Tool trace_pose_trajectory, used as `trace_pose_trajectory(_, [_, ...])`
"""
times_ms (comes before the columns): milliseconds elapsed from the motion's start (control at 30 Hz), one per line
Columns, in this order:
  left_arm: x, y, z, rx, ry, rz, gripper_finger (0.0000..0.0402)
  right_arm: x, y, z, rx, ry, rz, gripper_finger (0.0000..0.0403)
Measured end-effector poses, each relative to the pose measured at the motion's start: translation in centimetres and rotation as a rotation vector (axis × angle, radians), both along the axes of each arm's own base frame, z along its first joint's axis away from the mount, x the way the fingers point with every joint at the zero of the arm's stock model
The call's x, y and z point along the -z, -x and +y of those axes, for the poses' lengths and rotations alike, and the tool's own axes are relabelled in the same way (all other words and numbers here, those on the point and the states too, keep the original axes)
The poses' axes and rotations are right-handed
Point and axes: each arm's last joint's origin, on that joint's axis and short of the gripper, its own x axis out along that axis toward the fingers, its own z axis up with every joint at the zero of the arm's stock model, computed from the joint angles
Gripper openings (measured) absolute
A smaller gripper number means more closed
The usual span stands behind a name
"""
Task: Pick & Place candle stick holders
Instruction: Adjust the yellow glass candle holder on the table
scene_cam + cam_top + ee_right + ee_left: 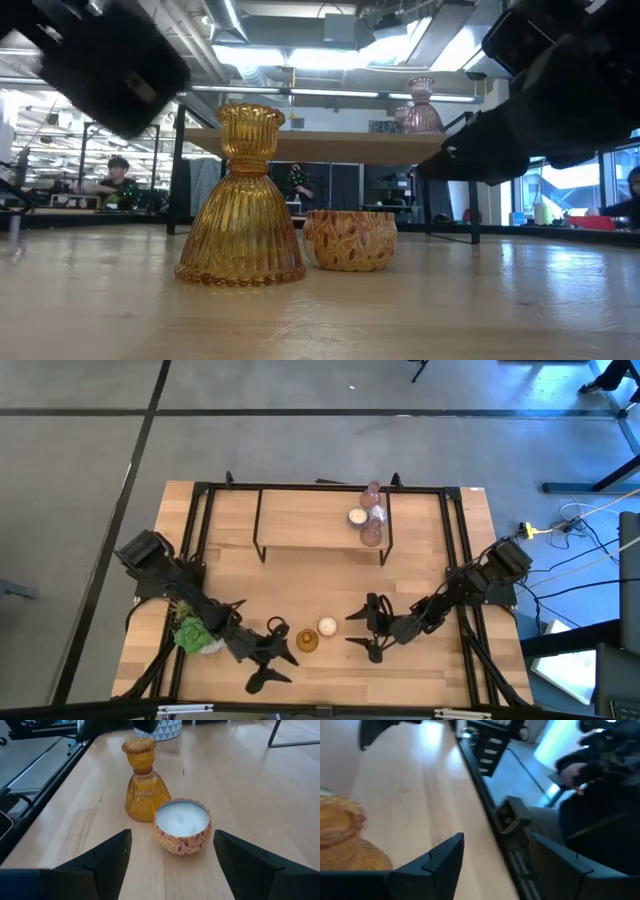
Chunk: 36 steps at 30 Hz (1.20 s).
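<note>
An amber-gold ribbed glass holder [307, 641] [144, 780] stands upright on its wide base near the table's front. Right next to it sits a squat patterned holder with white wax [327, 627] [182, 826]. My right gripper [372, 628] [172, 865] is open, low and just to the right of the patterned holder, which lies ahead of the gap. My left gripper [278, 652] [497, 865] is open beside the amber holder [340, 837], which stands outside its fingers. Four more holders [366, 515] stand on the far shelf.
A green succulent in a white pot [197, 636] stands at the front left, under my left arm. A black-framed wooden shelf [300, 520] stands at the middle of the table's far edge. Black rails [462, 560] run along the table's sides. People sit in the room beyond [118, 175].
</note>
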Motion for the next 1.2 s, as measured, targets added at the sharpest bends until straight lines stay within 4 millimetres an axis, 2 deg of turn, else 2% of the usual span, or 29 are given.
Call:
trace_pose_trajectory(267, [2.9,-2.8,1.1,-0.096,-0.048,0.062,0.0189,0.1,0.0,0.0,0.001,0.005,0.007,0.0287])
trace_pose_trajectory(467, [3.6,-3.8,1.2,-0.159,-0.088,0.056,0.0173,0.2,0.1,-0.1,0.012,0.016,0.018,0.0287])
trace_pose_trajectory(767, [3.4,-3.6,1.4,-0.375,-0.228,-0.015,0.0173,0.2,0.1,-0.1,0.019,0.000,0.022,0.0287])
trace_pose_trajectory(967, [3.4,-3.6,1.6,-0.441,-0.253,-0.028,0.0169,0.2,0.1,-0.1,0.021,-0.003,0.023,0.0287])
trace_pose_trajectory(1200, [3.4,-3.5,2.2,-0.601,-0.310,-0.047,0.0170,0.4,0.2,-0.2,0.027,-0.008,0.038,0.0286])
